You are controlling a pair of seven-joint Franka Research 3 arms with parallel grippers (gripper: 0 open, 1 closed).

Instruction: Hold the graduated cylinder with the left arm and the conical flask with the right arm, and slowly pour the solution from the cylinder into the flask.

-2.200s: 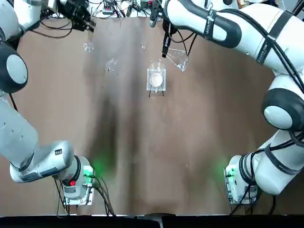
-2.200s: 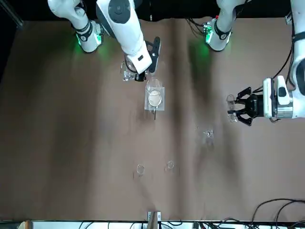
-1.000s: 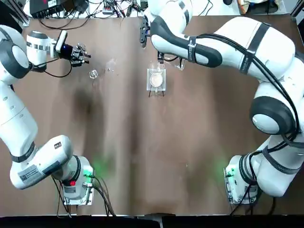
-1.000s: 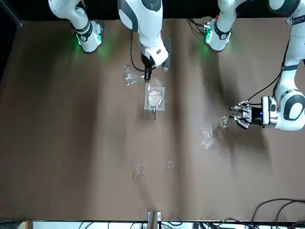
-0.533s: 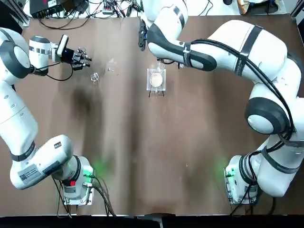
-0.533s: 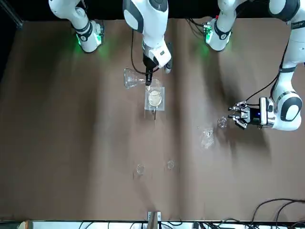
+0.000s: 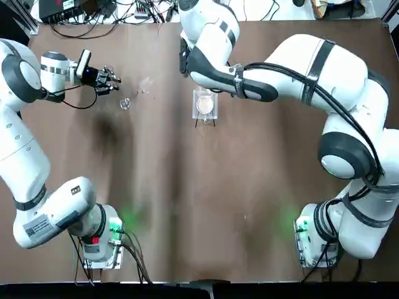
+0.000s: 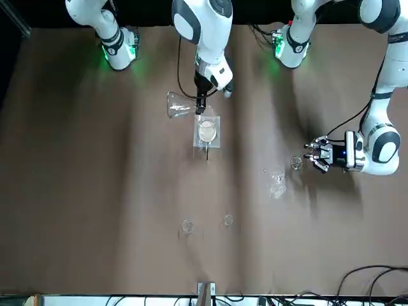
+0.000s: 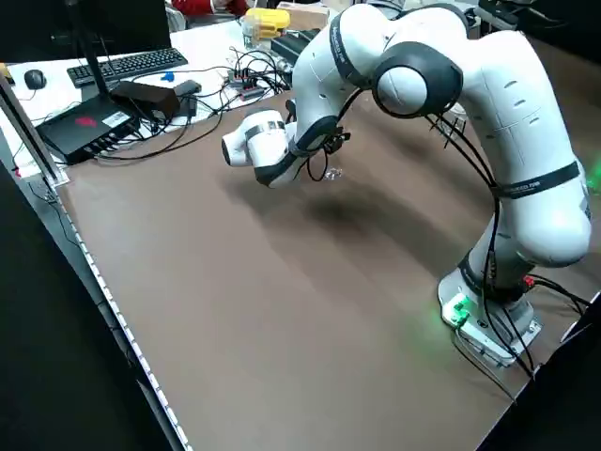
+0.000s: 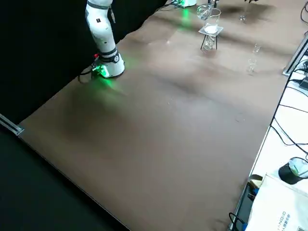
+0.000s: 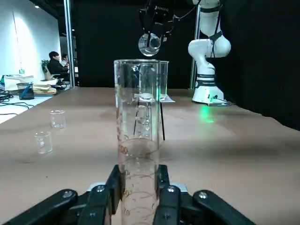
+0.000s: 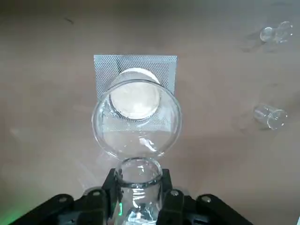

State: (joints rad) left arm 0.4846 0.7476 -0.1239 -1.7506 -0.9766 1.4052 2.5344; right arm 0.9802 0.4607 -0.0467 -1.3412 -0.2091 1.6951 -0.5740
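Note:
The graduated cylinder [image 11: 139, 140], a thin clear tube, stands upright between the fingers of my left gripper [image 11: 138, 187], which is shut on its lower part. From the front, the left gripper [image 8: 319, 155] lies low at the table's right side, the cylinder [image 8: 296, 163] at its tips. My right gripper [image 12: 138, 187] is shut on the neck of the conical flask [image 12: 136, 119]. The flask [image 8: 177, 104] lies on its side in the air beside the right gripper [image 8: 201, 102], above the mesh stand. In the top view the right arm hides the flask.
A square mesh stand carrying a glass vessel with a white disc [image 8: 206, 131] sits mid-table under the flask. Small beakers [image 8: 187, 225] [image 8: 227, 220] [image 8: 276, 178] stand toward the far edge. Cables run along that edge. A person [image 11: 56, 63] sits far beyond the table.
The left gripper came down from high above to just over the table, carrying the cylinder. The right gripper came down a little and turned over the stand, and the flask now lies sideways beside it.

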